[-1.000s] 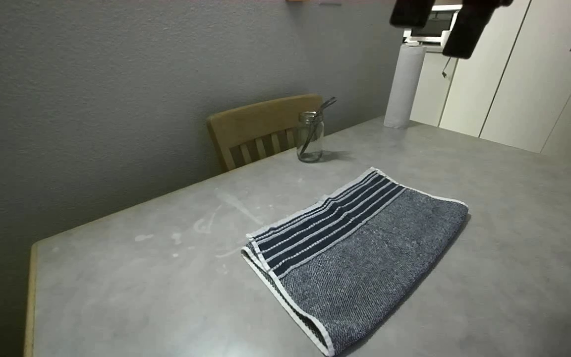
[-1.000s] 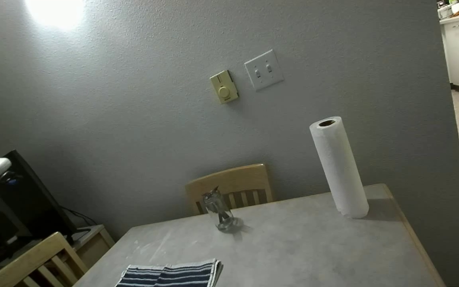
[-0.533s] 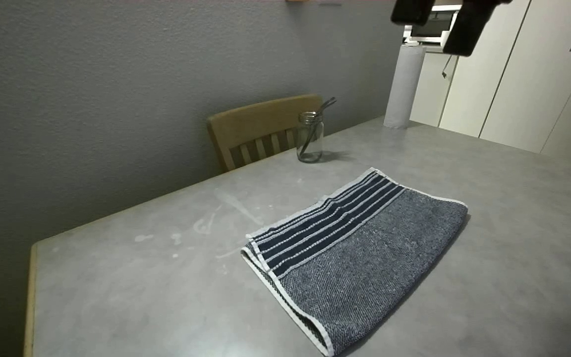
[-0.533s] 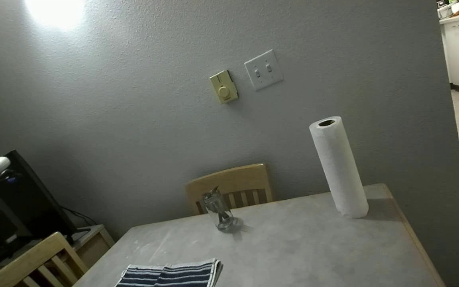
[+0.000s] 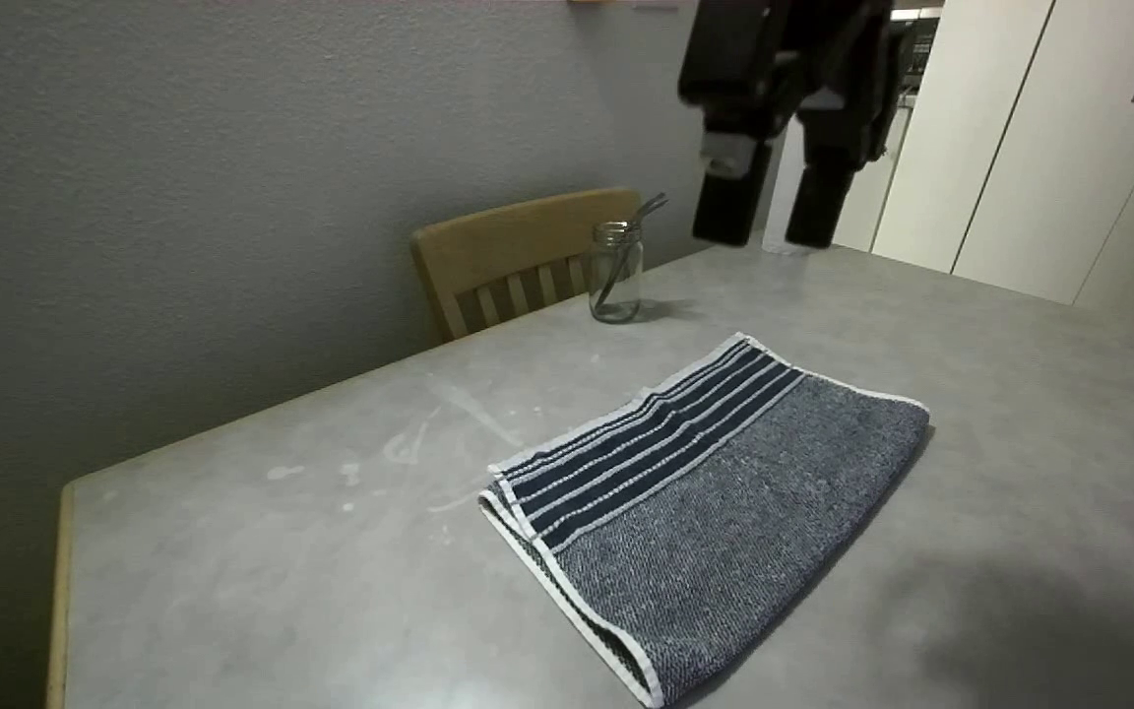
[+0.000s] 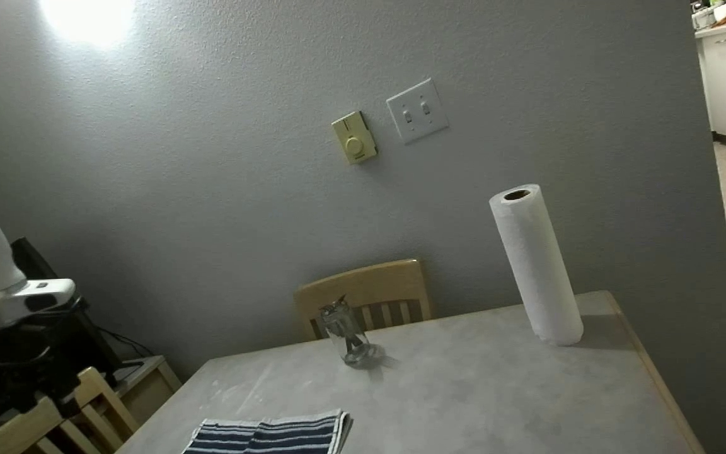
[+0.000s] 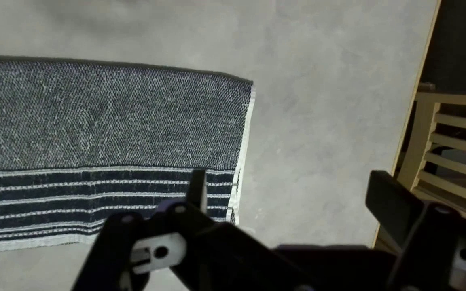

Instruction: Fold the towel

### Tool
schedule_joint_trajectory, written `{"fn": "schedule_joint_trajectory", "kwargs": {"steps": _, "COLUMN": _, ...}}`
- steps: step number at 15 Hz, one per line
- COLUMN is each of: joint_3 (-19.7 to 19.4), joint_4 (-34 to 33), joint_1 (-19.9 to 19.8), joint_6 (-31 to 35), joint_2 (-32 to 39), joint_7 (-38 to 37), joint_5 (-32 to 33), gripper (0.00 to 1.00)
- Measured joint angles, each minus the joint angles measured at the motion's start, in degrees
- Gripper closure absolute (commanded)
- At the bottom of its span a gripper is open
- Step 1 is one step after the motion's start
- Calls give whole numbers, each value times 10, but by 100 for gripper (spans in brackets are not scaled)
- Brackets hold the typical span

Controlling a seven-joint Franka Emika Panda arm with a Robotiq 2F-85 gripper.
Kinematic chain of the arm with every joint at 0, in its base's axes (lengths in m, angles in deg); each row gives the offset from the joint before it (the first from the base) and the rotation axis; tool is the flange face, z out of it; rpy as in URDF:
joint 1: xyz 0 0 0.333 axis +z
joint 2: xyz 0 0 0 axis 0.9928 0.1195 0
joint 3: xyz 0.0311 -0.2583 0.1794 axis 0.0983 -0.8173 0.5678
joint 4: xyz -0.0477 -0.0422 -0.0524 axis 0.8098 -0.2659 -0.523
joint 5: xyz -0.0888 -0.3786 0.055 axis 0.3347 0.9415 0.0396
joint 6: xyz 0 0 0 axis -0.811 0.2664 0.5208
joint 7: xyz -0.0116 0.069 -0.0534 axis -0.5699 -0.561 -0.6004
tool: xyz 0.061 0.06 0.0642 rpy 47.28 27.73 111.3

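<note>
The towel (image 5: 744, 512) is grey-blue with navy and white stripes and pale edging. It lies folded in layers on the table, with a slight gap between the layers at its near short end. Only its striped end (image 6: 262, 436) shows at the bottom of an exterior view. In the wrist view the towel (image 7: 107, 121) is at the left, with its white-edged short end towards the middle. My gripper (image 5: 769, 231) is open and empty, high above the table and apart from the towel. In the wrist view the gripper (image 7: 287, 186) has one finger in front of the striped corner.
A glass jar with straws (image 5: 616, 276) stands behind the towel. A paper towel roll (image 6: 538, 268) stands near the table's far corner. A wooden chair (image 5: 518, 246) is behind the table edge. Another chair (image 7: 455, 137) shows past the table edge (image 7: 417, 85) in the wrist view.
My gripper has come down and moved left in an exterior view, now covering most of the paper roll there. The arm shows further in at the left elsewhere. The towel has not moved.
</note>
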Motion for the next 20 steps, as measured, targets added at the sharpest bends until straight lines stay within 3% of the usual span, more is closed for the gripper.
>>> {"fn": "schedule_joint_trajectory", "kwargs": {"steps": 6, "joint_3": 3, "joint_4": -77, "joint_1": 0, "joint_6": -6, "joint_2": 105, "joint_7": 63, "joint_5": -6, "gripper": 0}}
{"fn": "schedule_joint_trajectory", "kwargs": {"steps": 14, "joint_3": 4, "joint_4": -87, "joint_1": 1, "joint_6": -11, "joint_2": 114, "joint_7": 41, "joint_5": 16, "gripper": 0}}
{"fn": "schedule_joint_trajectory", "kwargs": {"steps": 20, "joint_3": 4, "joint_4": -146, "joint_1": 3, "joint_6": -21, "joint_2": 205, "joint_7": 35, "joint_5": 38, "gripper": 0}}
